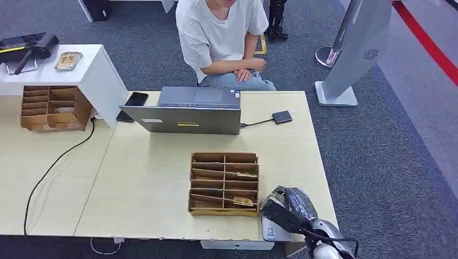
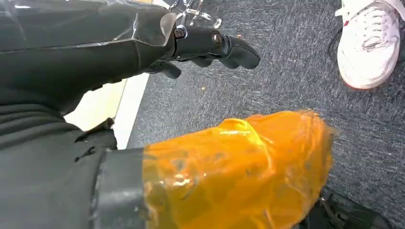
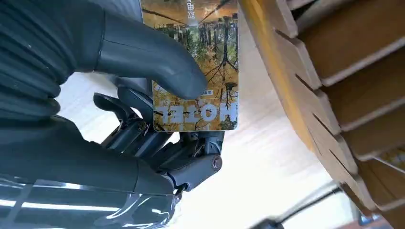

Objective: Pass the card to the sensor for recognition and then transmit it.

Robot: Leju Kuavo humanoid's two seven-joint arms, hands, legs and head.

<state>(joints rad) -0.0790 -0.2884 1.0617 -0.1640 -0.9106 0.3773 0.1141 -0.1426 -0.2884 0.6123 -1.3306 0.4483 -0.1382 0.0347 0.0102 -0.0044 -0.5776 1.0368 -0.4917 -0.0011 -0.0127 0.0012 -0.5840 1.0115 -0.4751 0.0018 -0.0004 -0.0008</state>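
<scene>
Card (image 3: 210,71) pinched by right hand (image 3: 157,109) fingers beside wooden organizer (image 1: 224,183); left hand (image 2: 210,47) fingers open, empty.

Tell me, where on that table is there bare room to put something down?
The widest free patch of the table lies left of the cardboard organizer, below the laptop. Another lies between the organizer and the small black reader. The near right corner is crowded: the right robot hand holds the card beside the organizer.
</scene>
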